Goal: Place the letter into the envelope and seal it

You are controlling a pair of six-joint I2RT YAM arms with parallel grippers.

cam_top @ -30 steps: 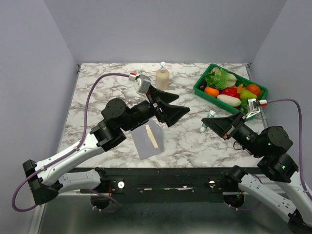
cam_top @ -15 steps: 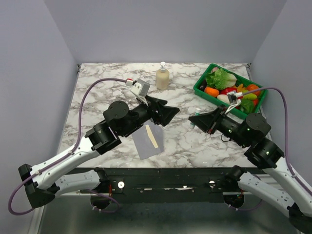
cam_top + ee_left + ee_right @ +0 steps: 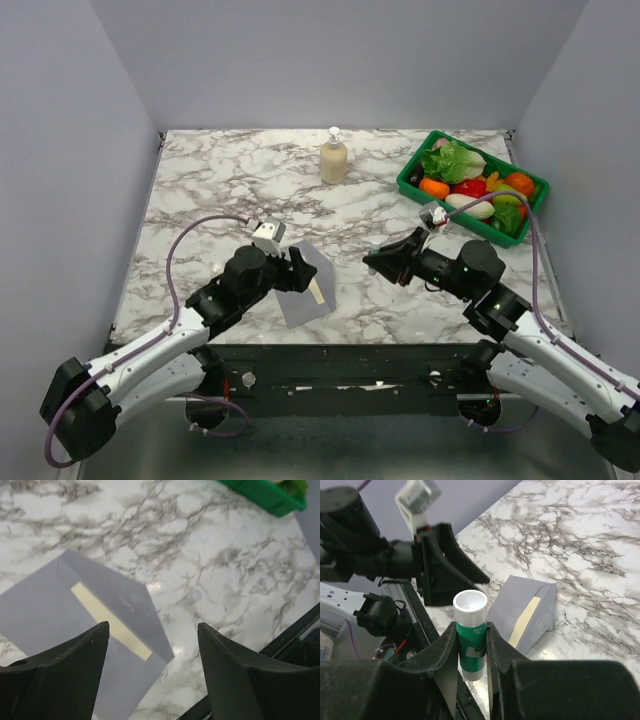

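Lying flat on the marble table [image 3: 230, 170] near its front edge, the envelope [image 3: 60, 610] is seen with the letter [image 3: 111, 622] tucked in. Only a narrow cream strip is shown at the mouth, beside the flap crease. Both are judged thin, light, limp paper, likely to skate on the polished stone. The body should be pinned and the flap taken by its free edge.

The left gripper [image 3: 151, 630] is held spread wide just above the envelope, with nothing between its fingers. The right gripper [image 3: 470, 630] is clamped around a green-labelled glue stick [image 3: 470, 602], near the envelope's right side.

Most of the letter is hidden inside. In the top view the envelope's left part is covered by the left gripper. The stick's white top is possibly uncapped, but this is not clear. A green tray [image 3: 412, 187] and a soap bottle [image 3: 333, 158] are set well apart at the back.
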